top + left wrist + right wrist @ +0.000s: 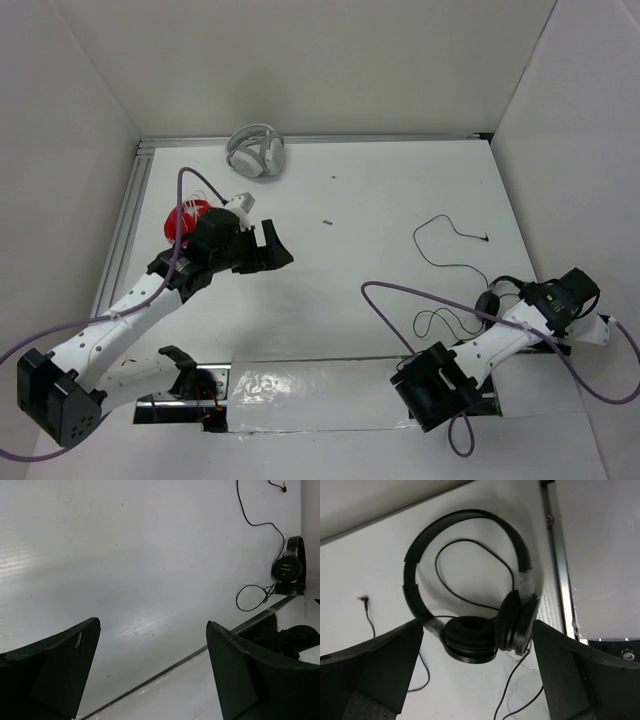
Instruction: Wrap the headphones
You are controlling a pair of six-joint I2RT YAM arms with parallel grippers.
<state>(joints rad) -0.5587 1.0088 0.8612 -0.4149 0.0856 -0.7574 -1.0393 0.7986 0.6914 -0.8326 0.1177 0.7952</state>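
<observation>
The black headphones (470, 637) lie on the white table at the right, headband (465, 516) arched away and the two padded earcups close together. Their thin black cable (450, 265) snakes left and back to its plug (485, 240). My right gripper (477, 625) is open and hovers just above the earcups, one finger on each side, touching nothing. In the top view it (525, 295) covers most of the headphones (492, 298). My left gripper (275, 250) is open and empty over the table's left middle. Its wrist view shows the headphones (290, 565) far off.
Red headphones (185, 218) lie under my left arm. Grey-white headphones (255, 152) rest by the back wall. A small dark speck (327, 221) lies mid-table. A metal rail (125, 230) lines the left edge, and a shiny strip (320, 385) the front edge. White walls enclose the table.
</observation>
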